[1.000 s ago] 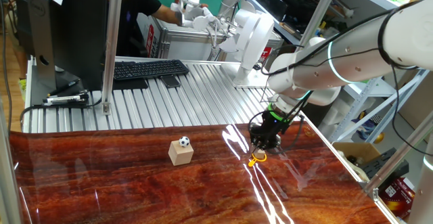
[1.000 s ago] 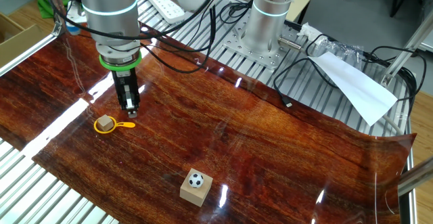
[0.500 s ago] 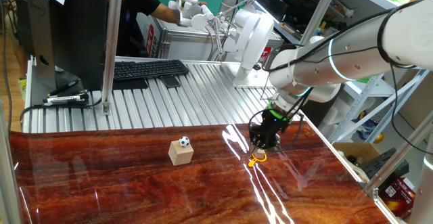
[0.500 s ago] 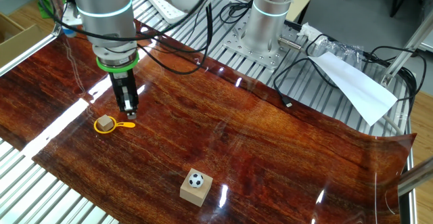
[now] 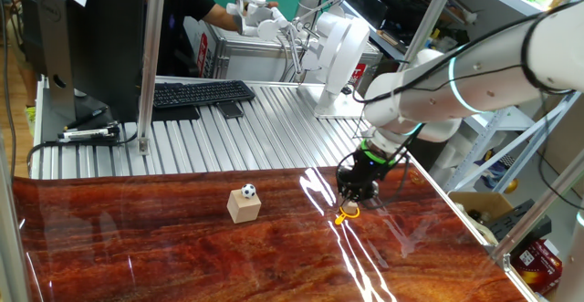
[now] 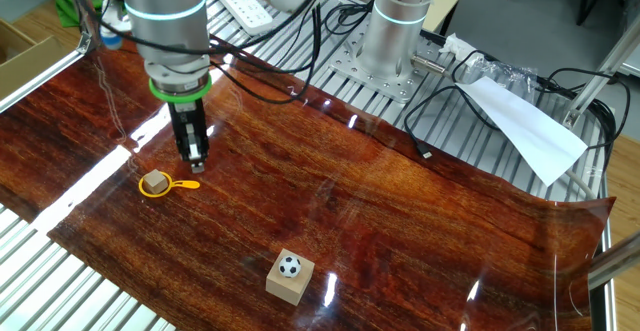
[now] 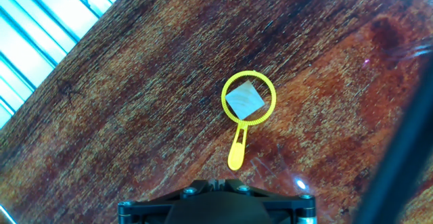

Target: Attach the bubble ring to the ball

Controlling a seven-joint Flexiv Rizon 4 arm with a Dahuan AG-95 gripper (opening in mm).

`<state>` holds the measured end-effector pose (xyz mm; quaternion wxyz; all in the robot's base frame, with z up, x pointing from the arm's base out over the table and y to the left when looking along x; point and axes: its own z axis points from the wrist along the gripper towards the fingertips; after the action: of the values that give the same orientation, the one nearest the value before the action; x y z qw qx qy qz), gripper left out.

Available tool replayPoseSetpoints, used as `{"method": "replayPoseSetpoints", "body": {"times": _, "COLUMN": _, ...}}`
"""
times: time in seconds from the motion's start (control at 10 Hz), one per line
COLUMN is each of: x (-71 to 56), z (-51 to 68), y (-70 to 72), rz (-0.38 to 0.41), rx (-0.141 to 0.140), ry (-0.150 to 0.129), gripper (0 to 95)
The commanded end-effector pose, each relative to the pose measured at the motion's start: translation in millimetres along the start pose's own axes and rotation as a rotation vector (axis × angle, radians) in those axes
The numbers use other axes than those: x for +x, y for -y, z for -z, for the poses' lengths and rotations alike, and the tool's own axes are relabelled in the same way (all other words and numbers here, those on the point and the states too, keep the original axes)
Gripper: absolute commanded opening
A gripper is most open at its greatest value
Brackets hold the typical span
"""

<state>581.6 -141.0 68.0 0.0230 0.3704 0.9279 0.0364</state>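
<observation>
The bubble ring is a yellow loop with a short stem, lying flat on the wooden table around a small tan cube. It also shows in both fixed views and in the hand view, with the cube inside the loop. My gripper hovers well above the table near the ring, fingers together and holding nothing. Only its tips show in the hand view. The ball is black and white and sits on top of another tan cube, far from the gripper; it also shows in both fixed views.
A ridged metal table top borders the wooden board. On it are a keyboard, a monitor post and a second robot base. Cables and a white sheet lie at the far side. A person is behind.
The arm has shifted very slightly above the ring's stem. The ring, both cubes and the ball have not moved.
</observation>
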Motion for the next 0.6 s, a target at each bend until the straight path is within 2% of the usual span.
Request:
{"method": "replayPoseSetpoints", "body": {"times": 0.1, "x": 2.3, "z": 1.5, "y": 2.2, "rz": -0.014, "rx": 0.052, "ry": 0.009, "gripper": 0.0}}
{"method": "replayPoseSetpoints", "body": {"times": 0.6, "x": 2.3, "z": 1.5, "y": 2.2, "rz": -0.046, "rx": 0.094, "ry": -0.011, "gripper": 0.0}}
